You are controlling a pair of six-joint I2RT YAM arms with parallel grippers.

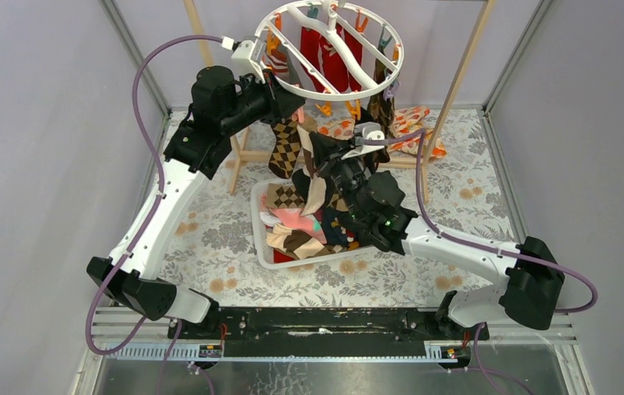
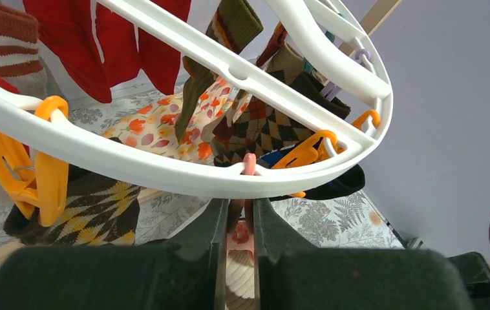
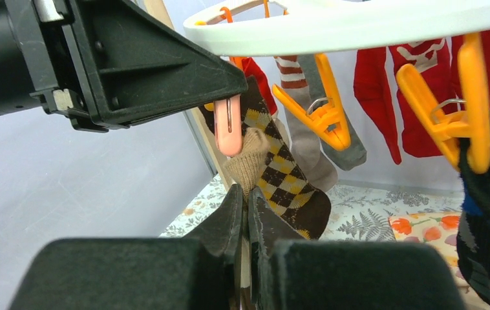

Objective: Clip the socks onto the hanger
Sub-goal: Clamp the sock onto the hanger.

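Right gripper [image 3: 247, 195] is pinched nearly shut on the beige sock [image 3: 250, 161], cuff raised just beside the pink clip [image 3: 228, 126] so the clip can bite it. Left gripper [image 2: 239, 208] is narrow and squeezes that clip's upper end under the hanger [image 2: 165, 173] rim, likely to spread its mouth; can't tell if it's actually open. Hanger hangs above the far edge of the desk, around centre. Red socks [image 3: 423, 84] and argyle sock [image 3: 284, 177] are already clipped. Orange clip [image 3: 323, 110] beside them looks unused. More socks are piled in the white bin [image 1: 256, 226] mid-desk. Step in hand: feed cuff into clip, then let go. Risk: cuff slips out before the clip shuts.
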